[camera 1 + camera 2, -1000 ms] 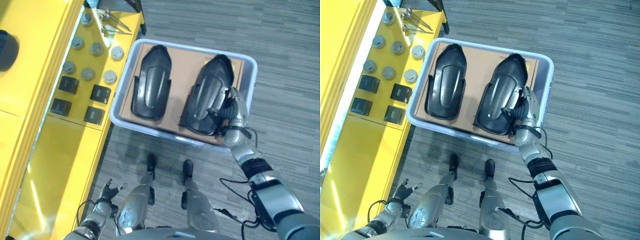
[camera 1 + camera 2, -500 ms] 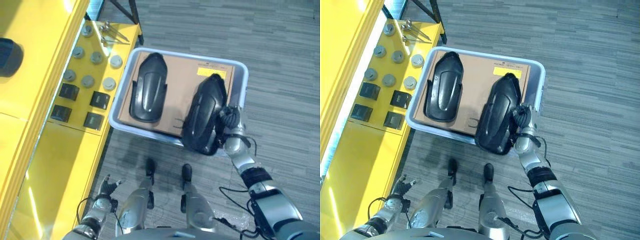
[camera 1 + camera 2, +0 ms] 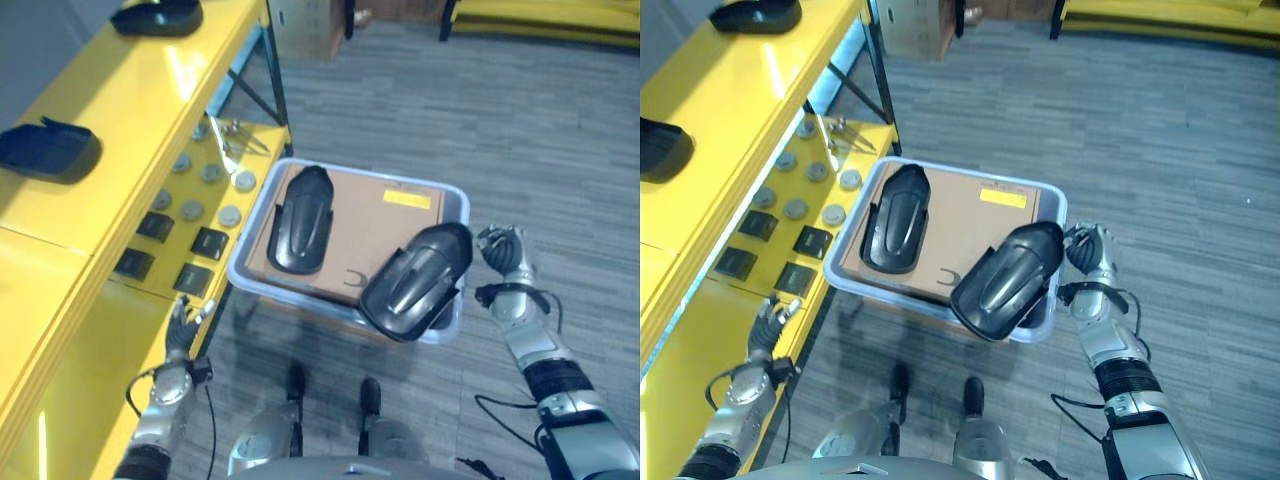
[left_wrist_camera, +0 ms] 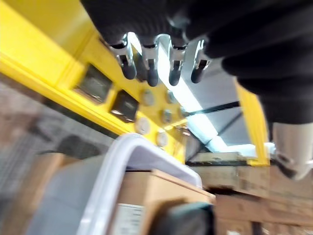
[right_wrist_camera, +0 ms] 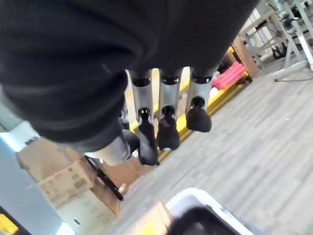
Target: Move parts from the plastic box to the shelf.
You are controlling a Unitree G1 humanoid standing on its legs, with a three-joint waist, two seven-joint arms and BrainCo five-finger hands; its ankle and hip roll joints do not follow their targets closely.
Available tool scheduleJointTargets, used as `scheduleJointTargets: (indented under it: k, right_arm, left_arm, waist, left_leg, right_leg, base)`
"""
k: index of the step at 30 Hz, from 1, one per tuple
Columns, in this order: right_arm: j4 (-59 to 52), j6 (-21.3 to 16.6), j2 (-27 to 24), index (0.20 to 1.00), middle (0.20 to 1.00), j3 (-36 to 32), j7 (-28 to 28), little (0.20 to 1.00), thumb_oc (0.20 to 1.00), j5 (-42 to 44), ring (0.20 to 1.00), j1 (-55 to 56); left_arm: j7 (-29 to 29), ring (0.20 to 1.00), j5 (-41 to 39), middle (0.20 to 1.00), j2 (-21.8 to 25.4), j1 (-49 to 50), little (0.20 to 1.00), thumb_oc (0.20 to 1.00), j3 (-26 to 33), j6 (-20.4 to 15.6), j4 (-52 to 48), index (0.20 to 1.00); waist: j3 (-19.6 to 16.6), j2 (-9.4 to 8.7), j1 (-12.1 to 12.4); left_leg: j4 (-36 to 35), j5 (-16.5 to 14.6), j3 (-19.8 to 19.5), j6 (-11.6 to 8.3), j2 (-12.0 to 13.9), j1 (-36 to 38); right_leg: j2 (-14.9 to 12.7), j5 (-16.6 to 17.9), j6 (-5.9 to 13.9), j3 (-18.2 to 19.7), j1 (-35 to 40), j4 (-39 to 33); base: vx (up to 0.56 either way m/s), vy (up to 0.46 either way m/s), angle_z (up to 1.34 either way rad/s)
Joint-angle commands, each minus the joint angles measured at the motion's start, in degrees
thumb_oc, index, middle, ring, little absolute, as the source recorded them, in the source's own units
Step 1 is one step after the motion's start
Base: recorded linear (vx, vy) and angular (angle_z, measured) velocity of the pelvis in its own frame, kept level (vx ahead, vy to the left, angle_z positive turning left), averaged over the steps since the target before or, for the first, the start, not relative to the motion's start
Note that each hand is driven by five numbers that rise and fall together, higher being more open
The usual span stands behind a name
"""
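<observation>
Right robot hand [image 3: 1087,252] had let go, fingers relaxed, just beside the black part [image 3: 1005,281] now lying tilted across the plastic box [image 3: 1045,325] near rim — could tip out. Left robot hand [image 3: 768,320] open by the shelf [image 3: 700,100].

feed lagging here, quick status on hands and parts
Right hand closed beside the lifted black part, which leans on the plastic box rim. Left hand open by the shelf. Second part inside.

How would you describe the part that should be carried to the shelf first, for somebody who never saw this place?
Find the pale plastic box on the floor beside the yellow shelf. Two black moulded parts are there. Take the tilted part overhanging the box's near corner by the right hand; the other part lies flat inside.
</observation>
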Motion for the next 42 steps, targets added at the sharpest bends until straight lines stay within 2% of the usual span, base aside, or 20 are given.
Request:
scheduleJointTargets:
  k: [1,6,9,10,11,13,14,15,18,27,32,42]
  right_arm:
    - [-2.32,-2.86,-4.21,0.200,0.200,1.30,1.17,0.200,0.200,-6.16,0.200,-3.13]
    - [-6.54,-4.55,-6.35,0.200,0.200,2.56,3.34,0.200,0.200,-7.71,0.200,-4.61]
    - [-6.61,-4.38,-3.73,0.200,0.200,1.47,2.98,0.200,0.200,-4.76,0.200,-3.31]
    - [-6.86,-4.34,-2.07,0.790,0.790,0.42,2.74,0.790,0.790,-3.25,0.790,-1.94]
    - [-6.91,-4.43,0.48,1.000,1.000,-0.91,2.05,1.000,1.000,-0.76,1.000,-0.02]
    - [-5.95,-4.97,6.35,1.000,1.000,-3.72,-0.38,1.000,1.000,5.37,1.000,3.67]
    - [-6.00,-4.97,6.40,1.000,1.000,-3.75,-0.38,1.000,1.000,5.39,1.000,3.83]
    - [-5.54,-6.73,11.23,1.000,1.000,-5.40,-1.84,1.000,1.000,13.76,1.000,6.29]
    - [-5.14,-7.62,15.37,1.000,1.000,-6.70,-1.79,1.000,1.000,19.99,1.000,10.29]
    - [-3.97,-6.71,17.74,1.000,1.000,-7.61,-1.39,1.000,1.000,25.14,1.000,14.22]
    - [-2.49,-5.94,19.22,1.000,1.000,-6.72,-2.69,1.000,1.000,26.35,1.000,13.86]
    - [5.71,-6.08,22.01,1.000,1.000,-2.67,-0.87,1.000,1.000,38.02,1.000,9.27]
  left_arm:
    - [-4.03,1.000,-1.10,1.000,2.84,-3.09,1.000,1.000,-1.03,-1.81,-1.43,1.000]
    - [-6.70,1.000,-0.40,1.000,4.65,-6.59,1.000,1.000,-3.57,-1.44,-4.90,1.000]
    - [-6.17,1.000,1.20,1.000,4.20,-7.92,1.000,1.000,-4.48,-1.08,-5.77,1.000]
    - [-5.61,1.000,2.04,1.000,3.92,-7.81,1.000,1.000,-4.29,-0.88,-5.78,1.000]
    - [-4.99,1.000,3.09,1.000,3.55,-7.49,1.000,1.000,-4.16,-0.66,-5.95,1.000]
    - [-3.60,1.000,5.51,1.000,2.54,-6.42,1.000,1.000,-3.51,0.23,-5.73,1.000]
    - [-3.58,1.000,5.53,1.000,2.59,-6.32,1.000,1.000,-3.58,0.26,-5.77,1.000]
    - [-2.59,1.000,6.33,1.000,1.87,-4.99,1.000,1.000,-2.76,1.13,-5.85,1.000]
    - [-1.45,1.000,8.03,1.000,1.35,-2.35,1.000,1.000,-0.65,2.58,-5.69,1.000]
    - [-0.63,1.000,12.11,1.000,1.09,2.78,1.000,1.000,1.66,5.02,-1.40,1.000]
    - [-0.21,1.000,9.74,1.000,-0.44,3.04,1.000,1.000,0.57,5.81,4.39,1.000]
    - [0.89,1.000,9.35,1.000,-2.47,1.39,1.000,1.000,-0.93,7.33,14.90,1.000]
  waist:
    - [-4.57,-2.50,0.85]
    - [-6.24,-3.51,0.43]
    - [-6.71,-3.90,0.10]
    - [-6.80,-3.91,0.00]
    - [-6.94,-3.86,-0.03]
    - [-6.70,-3.64,-0.34]
    - [-6.82,-3.66,-0.30]
    - [-6.41,-3.44,-0.52]
    - [-5.79,-3.03,-0.82]
    - [-4.40,-3.00,-1.04]
    - [-3.96,-3.18,-1.07]
    - [-2.79,-3.79,-0.50]
  left_leg:
    - [0.05,-5.28,1.27,-4.73,3.66,4.59]
    - [0.05,-6.13,2.08,-4.76,4.33,7.09]
    - [0.05,-5.87,2.65,-4.70,4.56,7.63]
    - [0.05,-5.97,2.78,-4.62,4.60,7.78]
    - [0.05,-6.55,2.94,-4.60,4.70,8.17]
    - [0.05,-6.19,3.13,-4.43,4.63,8.07]
    - [0.05,-6.73,3.14,-4.45,4.66,8.37]
    - [0.05,-6.22,3.29,-4.33,4.57,8.08]
    - [0.05,-6.78,3.58,-4.21,4.51,8.21]
    - [0.05,-6.40,3.56,-3.98,4.08,6.46]
    - [0.05,-6.16,3.56,-3.83,3.94,5.67]
    - [0.05,-5.18,3.00,-4.05,4.02,3.34]
  right_leg:
    - [-3.84,-5.39,4.28,2.83,0.92,-0.24]
    - [-3.32,-6.00,3.97,3.71,2.84,-0.24]
    - [-3.14,-5.58,3.78,3.87,3.09,-0.24]
    - [-3.04,-5.61,3.73,3.98,3.17,-0.24]
    - [-2.98,-6.09,3.73,4.12,3.52,-0.24]
    - [-3.01,-5.60,3.68,4.08,3.31,-0.24]
    - [-2.99,-6.10,3.73,4.06,3.60,-0.24]
    - [-3.04,-5.54,3.72,4.12,3.29,-0.24]
    - [-3.14,-5.92,3.95,4.13,3.25,-0.24]
    - [-3.68,-5.06,4.50,3.88,1.53,-0.24]
    - [-3.72,-4.73,4.58,3.82,0.79,-0.24]
    - [-3.73,-3.95,4.57,3.41,-1.25,-0.24]
  base:
    - [0.00,0.000,0.00]
    - [0.03,-0.035,-0.05]
    - [0.00,-0.023,-0.14]
    - [0.02,-0.008,-0.10]
    - [0.05,0.000,-0.05]
    - [0.01,0.011,-0.07]
    - [-0.02,0.017,-0.05]
    - [0.03,0.020,-0.03]
    - [0.01,0.034,-0.06]
    - [0.00,0.011,-0.03]
    - [0.00,0.000,0.00]
    - [-0.01,-0.002,0.02]
